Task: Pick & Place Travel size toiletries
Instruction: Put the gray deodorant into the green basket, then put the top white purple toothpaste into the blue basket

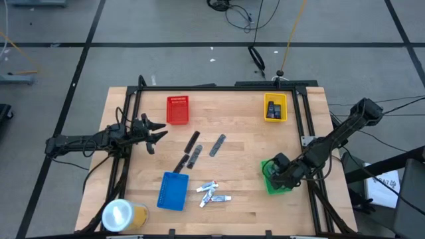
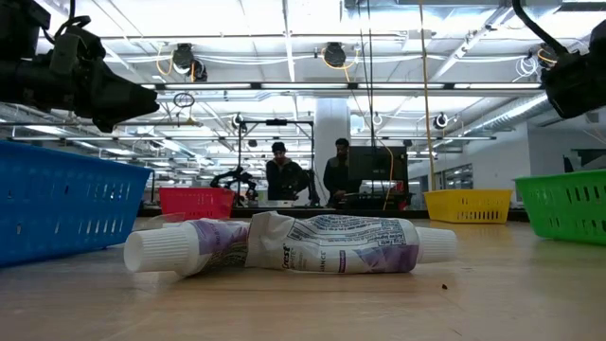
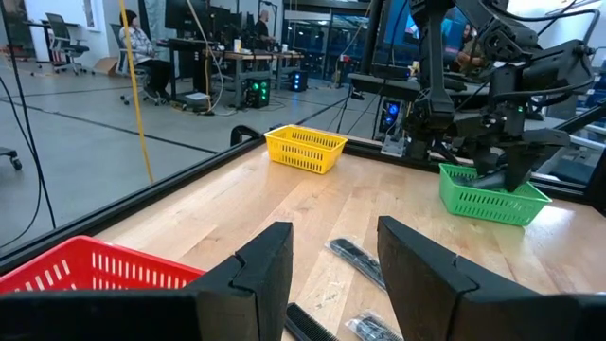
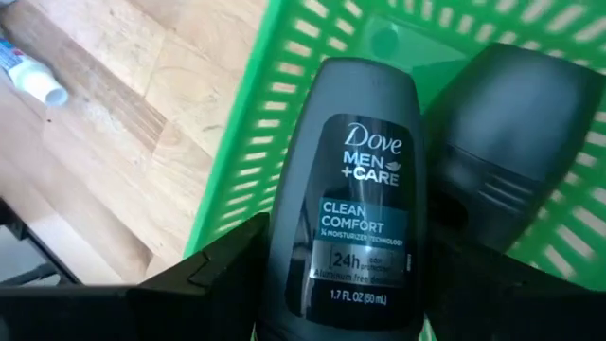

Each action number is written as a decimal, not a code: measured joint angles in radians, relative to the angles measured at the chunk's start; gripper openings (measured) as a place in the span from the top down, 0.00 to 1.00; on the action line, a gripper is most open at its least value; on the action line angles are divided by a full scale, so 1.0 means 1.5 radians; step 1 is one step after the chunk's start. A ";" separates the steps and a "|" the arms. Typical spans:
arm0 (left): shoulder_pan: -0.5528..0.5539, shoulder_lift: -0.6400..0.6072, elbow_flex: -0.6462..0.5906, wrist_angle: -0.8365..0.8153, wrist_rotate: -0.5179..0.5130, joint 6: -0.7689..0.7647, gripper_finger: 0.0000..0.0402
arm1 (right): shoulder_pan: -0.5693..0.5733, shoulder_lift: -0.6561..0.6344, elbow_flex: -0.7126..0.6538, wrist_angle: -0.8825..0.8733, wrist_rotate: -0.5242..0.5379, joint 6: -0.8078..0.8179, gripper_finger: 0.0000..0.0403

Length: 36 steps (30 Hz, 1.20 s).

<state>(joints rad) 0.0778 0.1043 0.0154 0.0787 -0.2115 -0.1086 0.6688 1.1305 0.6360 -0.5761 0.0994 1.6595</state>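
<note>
On the tabletop [image 1: 232, 166], I hold the right pincer [image 4: 312, 284] over the green tray [image 1: 273, 183], pinching a Dove roll-on deodorant [image 4: 355, 204] above a second already inside; releasing it looks next. The left pincer [image 1: 151, 133] waits spread near the red tray [image 1: 177, 110]. Toothpaste tubes [image 1: 212, 192] lie beside the blue tray [image 1: 172, 191].

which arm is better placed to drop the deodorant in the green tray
Right: its pincer holds the deodorant directly over the green tray. The left pincer is open and empty near the red tray.
</note>
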 joint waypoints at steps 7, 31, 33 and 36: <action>0.000 0.000 0.000 0.000 0.000 0.000 0.62 | -0.028 0.001 -0.006 0.052 -0.043 -0.034 0.32; 0.000 0.000 0.000 0.000 0.000 0.000 0.62 | -0.076 -0.162 -0.006 0.047 -0.089 -0.067 0.30; 0.000 0.000 0.000 0.000 0.000 0.000 0.62 | -0.076 -0.190 -0.006 0.047 -0.064 -0.090 0.30; 0.000 0.000 0.000 0.000 0.000 0.000 0.62 | -0.075 -0.234 -0.006 0.047 -0.012 -0.153 0.30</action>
<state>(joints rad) 0.0780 0.1046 0.0154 0.0788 -0.2114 -0.1085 0.5556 0.7798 0.6266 -0.5049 0.0813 1.4298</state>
